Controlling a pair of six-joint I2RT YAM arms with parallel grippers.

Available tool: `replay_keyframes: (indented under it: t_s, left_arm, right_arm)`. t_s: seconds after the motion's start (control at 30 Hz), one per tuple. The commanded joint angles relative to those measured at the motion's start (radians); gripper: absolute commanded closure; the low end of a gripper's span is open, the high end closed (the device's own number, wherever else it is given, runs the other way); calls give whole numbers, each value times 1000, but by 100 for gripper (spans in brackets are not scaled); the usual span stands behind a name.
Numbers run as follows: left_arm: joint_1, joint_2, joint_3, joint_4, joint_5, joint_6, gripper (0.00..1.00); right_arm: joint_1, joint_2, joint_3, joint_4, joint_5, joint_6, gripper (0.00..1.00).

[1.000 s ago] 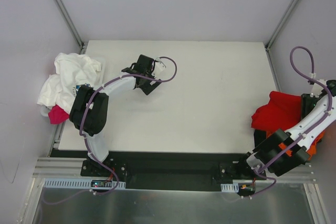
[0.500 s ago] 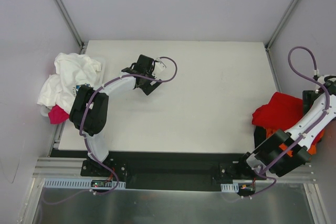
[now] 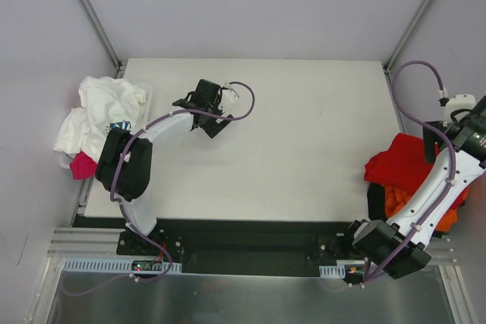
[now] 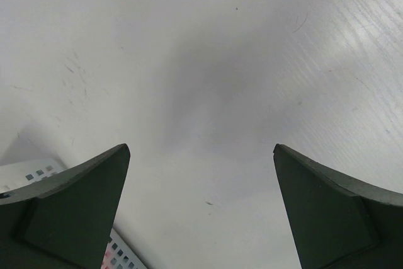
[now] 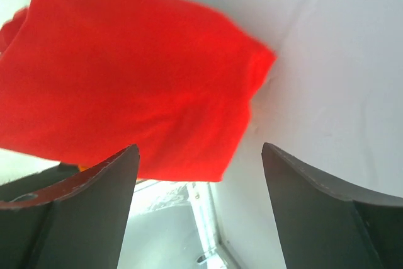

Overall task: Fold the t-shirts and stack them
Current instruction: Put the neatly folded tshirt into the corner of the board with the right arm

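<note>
The left tool [image 3: 203,98] hangs over bare bench [image 3: 304,142], its jaws wide with nothing between them. The right tool [image 5: 198,146] is at the bench's right edge, jaws well apart and gripping nothing. The red t-shirt [image 3: 401,162] lies crumpled just in front of it, partly over an orange t-shirt [image 3: 395,201]. A white t-shirt [image 3: 95,111] and a pink t-shirt [image 3: 82,165] are heaped at the left edge.

You have open desk [image 3: 319,134] through the middle, white t-shirts [image 3: 95,111] heaped at its left edge, red t-shirt [image 3: 399,165] at the right edge.
</note>
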Motion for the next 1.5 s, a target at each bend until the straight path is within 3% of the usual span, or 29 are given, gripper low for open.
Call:
replay_keyframes:
  t_s: [0.0, 0.43, 0.63, 0.87, 1.47]
  left_arm:
    - [-8, -87, -19, 10, -11, -18, 1]
    - [-6, -100, -53, 17, -17, -16, 1]
    - [-8, -100, -59, 18, -14, -18, 1]
    - [-6, -97, -73, 18, -16, -16, 1]
    - [-8, -84, -48, 21, -36, -25, 1]
  right_arm:
    - [8, -31, -140, 8, -19, 24, 18]
    - [-2, -8, -495, 207, 25, -29, 20]
    - [-44, 52, -570, 277, 48, -69, 20]
    - [-89, 78, -514, 257, 21, -82, 21]
    - [-54, -118, -207, -33, -157, -40, 18]
